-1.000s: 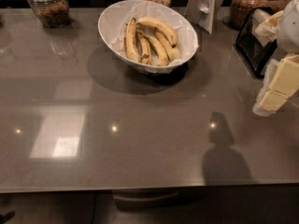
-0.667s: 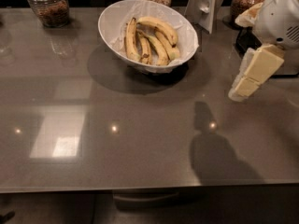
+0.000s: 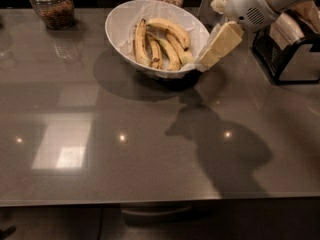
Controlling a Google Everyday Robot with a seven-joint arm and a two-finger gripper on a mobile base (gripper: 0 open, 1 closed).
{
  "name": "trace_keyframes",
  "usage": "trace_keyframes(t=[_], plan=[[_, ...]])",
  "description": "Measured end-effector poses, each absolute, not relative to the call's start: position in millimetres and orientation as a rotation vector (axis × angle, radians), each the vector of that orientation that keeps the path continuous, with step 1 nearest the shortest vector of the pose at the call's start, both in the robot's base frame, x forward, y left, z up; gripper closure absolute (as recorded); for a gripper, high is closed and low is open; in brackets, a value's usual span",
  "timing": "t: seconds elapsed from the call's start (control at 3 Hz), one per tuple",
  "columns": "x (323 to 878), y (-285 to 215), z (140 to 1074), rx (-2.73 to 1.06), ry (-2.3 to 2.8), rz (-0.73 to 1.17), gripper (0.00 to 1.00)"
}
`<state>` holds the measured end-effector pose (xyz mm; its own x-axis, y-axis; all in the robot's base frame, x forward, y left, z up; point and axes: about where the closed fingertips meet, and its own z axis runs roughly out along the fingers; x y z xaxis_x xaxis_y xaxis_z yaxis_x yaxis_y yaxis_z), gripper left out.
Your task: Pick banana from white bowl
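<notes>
Jar [image 3: 50,6] stands far left on the tabletop [image 3: 150,154]. Right of it, the white bowl [image 3: 114,31] holds the banana [image 3: 172,29], uppermost among slimmer brown-streaked bananas [image 3: 141,44]. Risk, as I judge it: the tool [image 3: 205,61], hanging just beside the bowl's right rim, could knock the bowl or catch a slimmer fruit. The tool is fully open; nothing shows in its hold.

Gripper [image 3: 209,59] upper right, tilted down-left

no readable text, labels, brands or numbers anywhere, none on the white bowl [image 3: 119,30], the jar [image 3: 51,8], or the gripper [image 3: 206,63] just beside the bowl's right rim
</notes>
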<state>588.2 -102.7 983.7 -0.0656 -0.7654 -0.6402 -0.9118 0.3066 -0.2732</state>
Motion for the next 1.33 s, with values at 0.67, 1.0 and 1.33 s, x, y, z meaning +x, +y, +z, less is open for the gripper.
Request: trace_keyframes(t=[0.67,1.0,1.33], plan=[[601.6,-99.1,987.8,-1.456,1.823,0.257,0.0],[634.0,-87.9,991.2,-1.401,1.755,0.263,0.0],[676.3,-71.6,987.3,-1.343,1.708,0.282,0.0]])
